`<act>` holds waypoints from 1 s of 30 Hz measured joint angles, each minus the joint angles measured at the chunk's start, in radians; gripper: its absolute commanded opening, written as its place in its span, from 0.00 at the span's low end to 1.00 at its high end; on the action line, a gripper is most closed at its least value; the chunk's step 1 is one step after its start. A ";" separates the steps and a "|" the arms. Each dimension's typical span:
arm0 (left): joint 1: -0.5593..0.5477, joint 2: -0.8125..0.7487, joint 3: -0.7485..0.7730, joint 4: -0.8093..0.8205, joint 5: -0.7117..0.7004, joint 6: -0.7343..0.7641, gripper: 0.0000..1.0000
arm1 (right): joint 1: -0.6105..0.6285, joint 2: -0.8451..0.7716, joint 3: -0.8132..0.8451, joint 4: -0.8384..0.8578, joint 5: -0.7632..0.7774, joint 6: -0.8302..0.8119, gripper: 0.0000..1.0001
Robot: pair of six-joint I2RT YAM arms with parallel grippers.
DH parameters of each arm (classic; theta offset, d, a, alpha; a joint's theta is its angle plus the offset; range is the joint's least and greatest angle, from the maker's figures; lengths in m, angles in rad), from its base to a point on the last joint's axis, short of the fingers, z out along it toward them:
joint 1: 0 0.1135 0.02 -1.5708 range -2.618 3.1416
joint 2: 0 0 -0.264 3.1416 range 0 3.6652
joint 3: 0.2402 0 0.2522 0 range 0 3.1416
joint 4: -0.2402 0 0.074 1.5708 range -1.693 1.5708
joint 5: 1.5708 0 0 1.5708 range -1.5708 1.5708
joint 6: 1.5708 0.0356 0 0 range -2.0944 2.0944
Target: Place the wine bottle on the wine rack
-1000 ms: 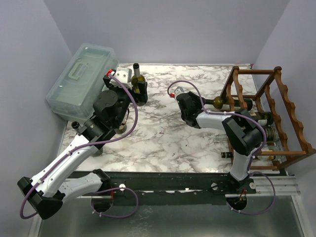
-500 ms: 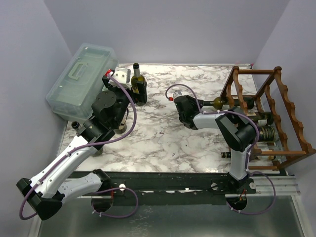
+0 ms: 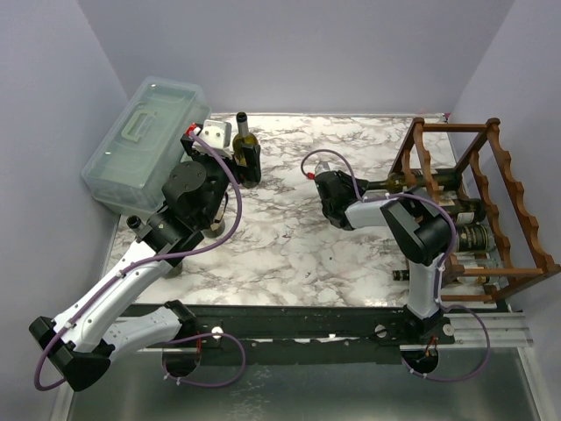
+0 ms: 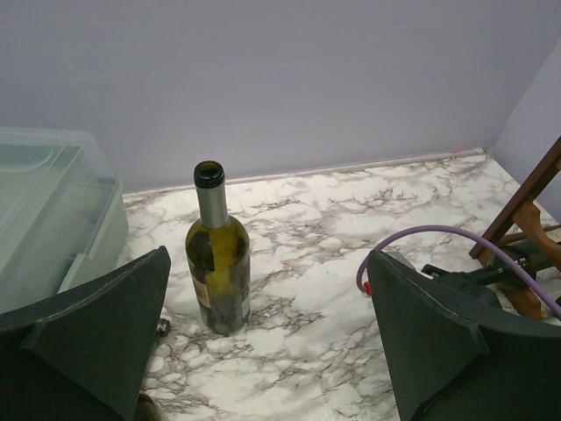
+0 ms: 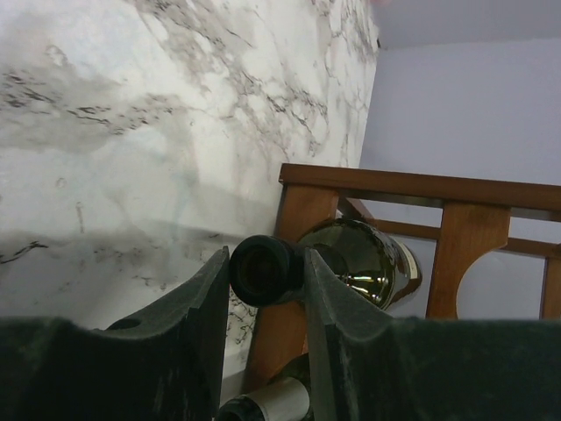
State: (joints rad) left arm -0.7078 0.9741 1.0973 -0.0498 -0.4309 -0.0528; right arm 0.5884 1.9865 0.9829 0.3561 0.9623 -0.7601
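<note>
Wine bottle point(image 5: 359, 263) lying in wine rack point(image 5: 421, 189), 3 o'clock of table point(image 3: 298, 254), neck pinched in closed R gripper point(image 5: 267, 267). L gripper point(image 4: 267, 257) wide open, second bottle point(image 4: 217, 263) upright at its 12 o'clock; label point(image 4: 204, 256) illegible.

the white, grey-veined marble-look tabletop point(image 3: 298, 237) is smooth with a soft sheen. the reddish-brown wooden wine rack point(image 3: 451, 128) looks satin-varnished. the dark green glass wine bottle point(image 5: 359, 254) is glossy. the fingers point(image 5: 175, 333) of the right gripper point(image 5: 266, 272) look matt black. the translucent plastic lidded box point(image 3: 140, 149) looks faintly frosted.
</note>
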 measured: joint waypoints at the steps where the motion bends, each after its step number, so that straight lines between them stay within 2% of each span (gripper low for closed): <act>1: 0.000 0.000 0.000 0.000 0.000 0.000 0.96 | -0.006 0.000 0.000 0.001 0.003 0.003 0.16; 23: 0.000 0.000 0.000 0.000 0.001 -0.003 0.96 | -0.095 0.026 -0.005 -0.067 0.023 0.096 0.16; 28: 0.000 0.000 0.000 0.000 0.001 -0.004 0.96 | -0.100 0.031 -0.005 -0.063 0.023 0.098 0.26; 30: 0.000 0.000 0.000 0.000 0.001 -0.004 0.96 | -0.102 0.031 -0.004 -0.063 0.023 0.098 0.34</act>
State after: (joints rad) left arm -0.7078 0.9745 1.0973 -0.0498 -0.4301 -0.0566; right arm 0.4866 2.0174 0.9787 0.2935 0.9852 -0.6621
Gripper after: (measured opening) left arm 0.956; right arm 0.361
